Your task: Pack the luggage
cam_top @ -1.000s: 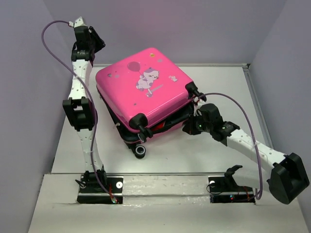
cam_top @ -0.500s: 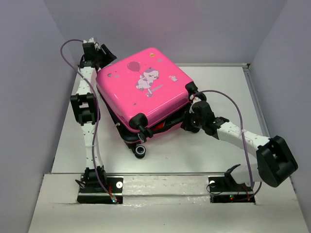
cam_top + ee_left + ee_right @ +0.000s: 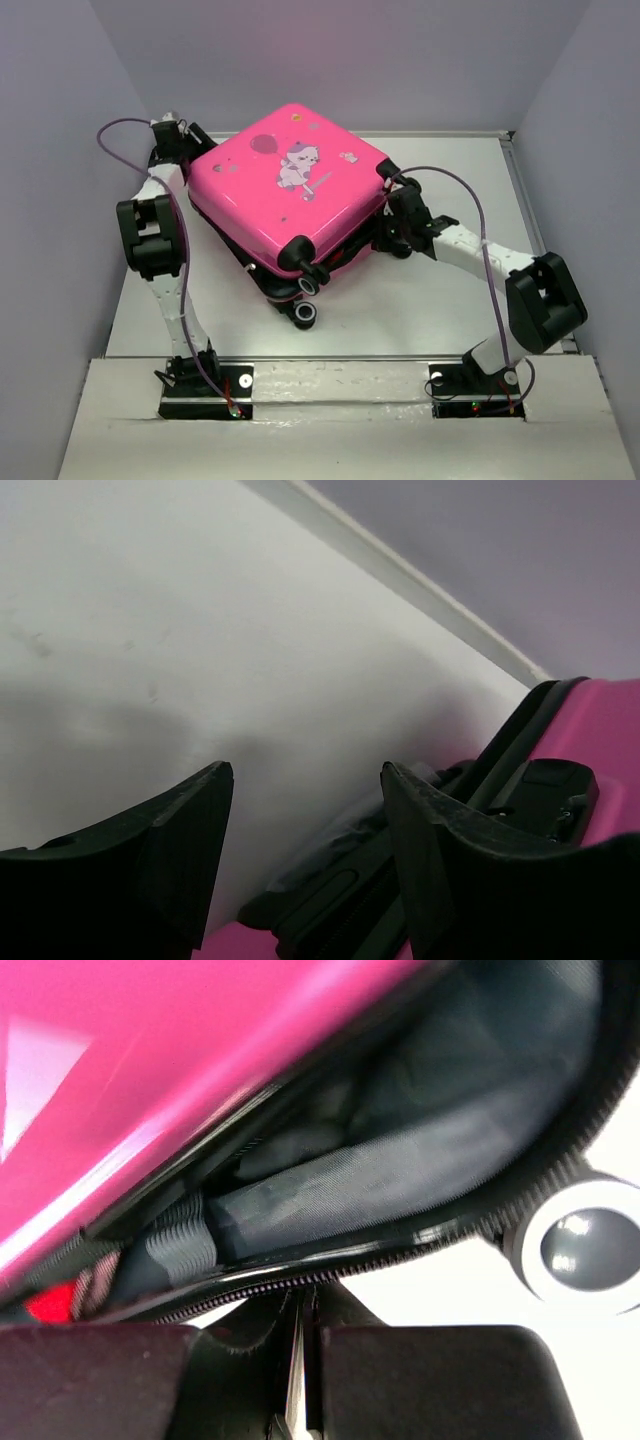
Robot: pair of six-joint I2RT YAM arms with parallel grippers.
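Note:
The luggage [image 3: 285, 195] is a pink suitcase with a cartoon print. It lies tilted on the table with its lid slightly ajar. My left gripper [image 3: 190, 145] is at its back left corner; in the left wrist view it [image 3: 307, 775] is open and empty, with the pink shell [image 3: 600, 730] and black trim beside its right finger. My right gripper [image 3: 385, 215] is at the suitcase's right side. In the right wrist view it [image 3: 305, 1295] is shut, its tips against the black zipper edge, below the grey lining [image 3: 400, 1175] and the pink lid [image 3: 150, 1090].
The white table [image 3: 440, 300] has a raised rim at the back [image 3: 400, 570] and purple walls on three sides. Black caster wheels [image 3: 305, 315] stick out at the suitcase's near corner; one wheel [image 3: 585, 1250] is to the left of my right gripper.
The left arm came down to the suitcase's back left corner. The right gripper moved in to the suitcase's right edge. The suitcase shifted and turned slightly to the left.

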